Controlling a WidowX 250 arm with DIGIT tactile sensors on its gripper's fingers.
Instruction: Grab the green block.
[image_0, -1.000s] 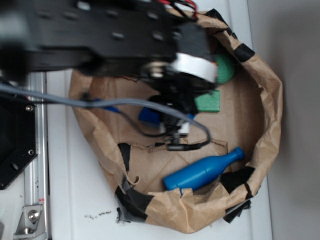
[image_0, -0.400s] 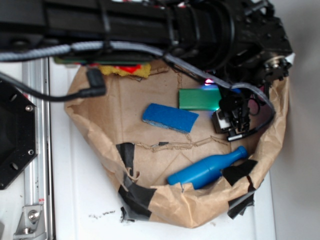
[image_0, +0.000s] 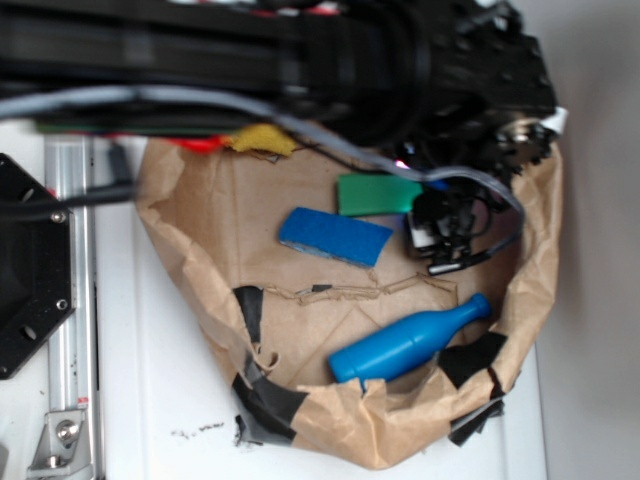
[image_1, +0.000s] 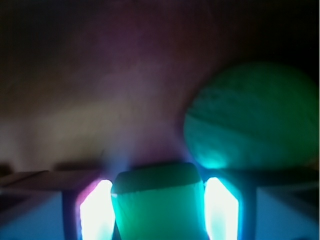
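Note:
The green block (image_0: 375, 194) is a flat green bar lying at the back of the brown paper basin (image_0: 545, 250). My gripper (image_0: 428, 210) is at its right end, under the black arm. In the wrist view the block's end (image_1: 159, 205) fills the gap between my two lit pads (image_1: 95, 210), which press its sides; my gripper (image_1: 157, 200) is shut on it. A round green ball (image_1: 250, 117) lies just beyond, to the right; the arm hides it in the exterior view.
A blue rectangular pad (image_0: 335, 236) lies left of the block. A blue bowling-pin shape (image_0: 410, 340) lies at the basin's front. A yellow object (image_0: 262, 140) sits at the back rim. Crumpled paper walls with black tape ring the basin. A black mount plate (image_0: 30, 270) is at left.
The arm swung from the basin's middle to its back right and came down on the block's right end. Gripper and block have since shifted a little left together.

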